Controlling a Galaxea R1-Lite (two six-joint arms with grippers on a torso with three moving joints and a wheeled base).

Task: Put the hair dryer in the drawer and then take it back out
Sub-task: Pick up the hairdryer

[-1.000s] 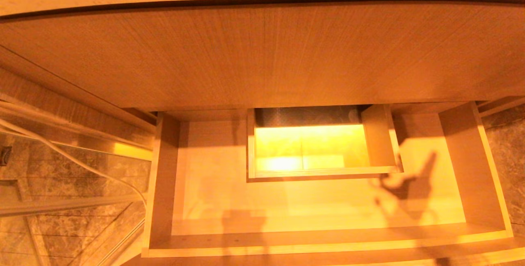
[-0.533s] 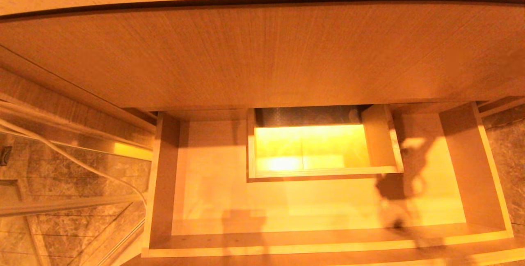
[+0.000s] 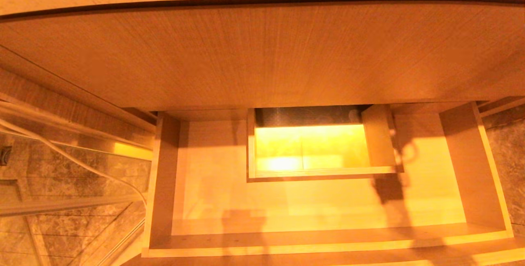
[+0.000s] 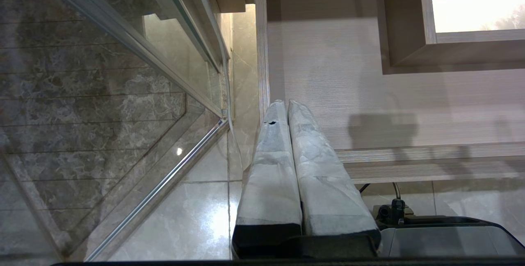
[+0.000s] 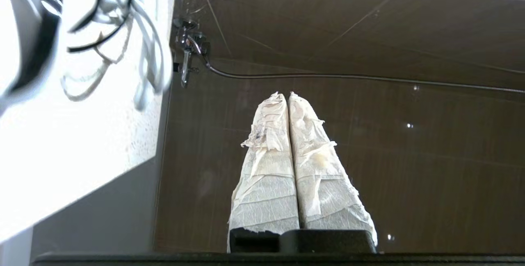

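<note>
Your shadow has crept toward 9 o'clock across the wide pale wood-grain drawer (image 3: 287, 200); both tools, left (image 4: 286, 102) and right (image 5: 284, 94), are pressed closed, empty.

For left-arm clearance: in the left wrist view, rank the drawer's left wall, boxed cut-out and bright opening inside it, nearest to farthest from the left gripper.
From the left gripper, shut:
1. drawer: left wall, beside the fingertips.
2. boxed cut-out: mid-back of drawer.
3. bright opening: inside the cut-out, past its wall.

Warm amber light is flooding the drawer (image 3: 205, 184); cut-out (image 3: 307, 147) glaring yellow; arm shadow lying on its right floor; hair dryer (image 5: 82, 32) blurring, overexposed.
</note>
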